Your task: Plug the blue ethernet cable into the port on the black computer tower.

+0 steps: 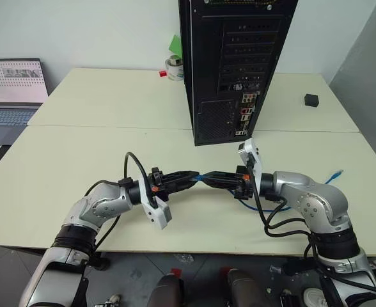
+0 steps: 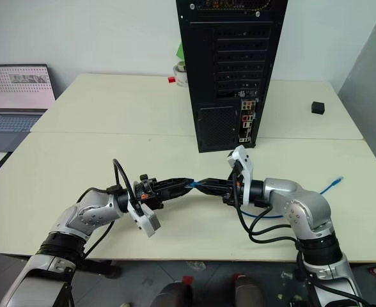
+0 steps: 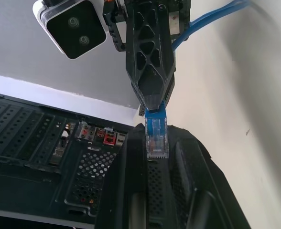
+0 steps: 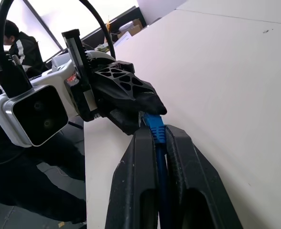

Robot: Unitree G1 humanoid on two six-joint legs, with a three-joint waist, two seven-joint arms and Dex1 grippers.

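**Cable gripped, not yet plugged**

In front of the black computer tower (image 1: 229,64), both grippers meet at the blue ethernet cable (image 2: 201,184). The right gripper (image 4: 158,143) is clamped on the cord just behind the plug (image 3: 156,136); the left gripper (image 3: 156,157) pinches the plug itself. Remaining, by my judgement: carry to the rear port and insert.

An office or lab: pale tables (image 1: 111,160), an open laptop (image 1: 12,96), white walls.
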